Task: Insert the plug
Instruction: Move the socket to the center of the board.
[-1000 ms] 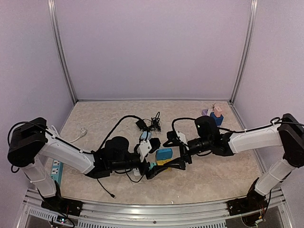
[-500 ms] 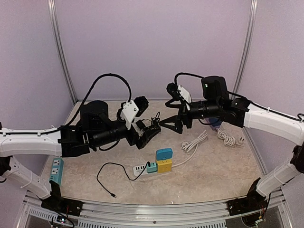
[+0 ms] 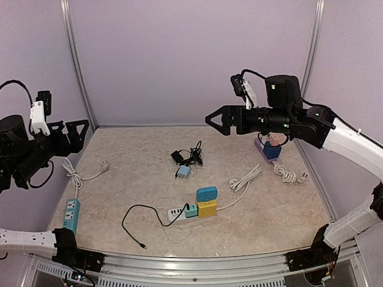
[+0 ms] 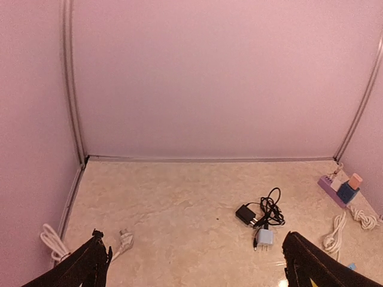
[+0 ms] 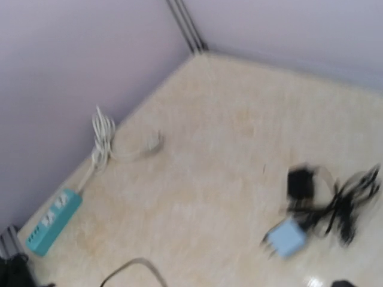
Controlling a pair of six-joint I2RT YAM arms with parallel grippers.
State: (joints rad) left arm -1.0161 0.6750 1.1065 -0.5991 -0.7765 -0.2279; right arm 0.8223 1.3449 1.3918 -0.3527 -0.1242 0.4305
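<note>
Looks like the reach-in step, with no grasp made yet: left hand (image 3: 69,127) and right hand (image 3: 215,122) high above the table (image 3: 119,155), fingers spread wide and holding nothing. Shows the loose light-blue plug (image 3: 184,171) lying just beside the tangled black cable (image 3: 192,154), apart from the white power strip (image 3: 176,213) nearer the front. Calls next for lowering one hand over the plug, closing on its body, and lining its prongs up with a free socket.
</note>
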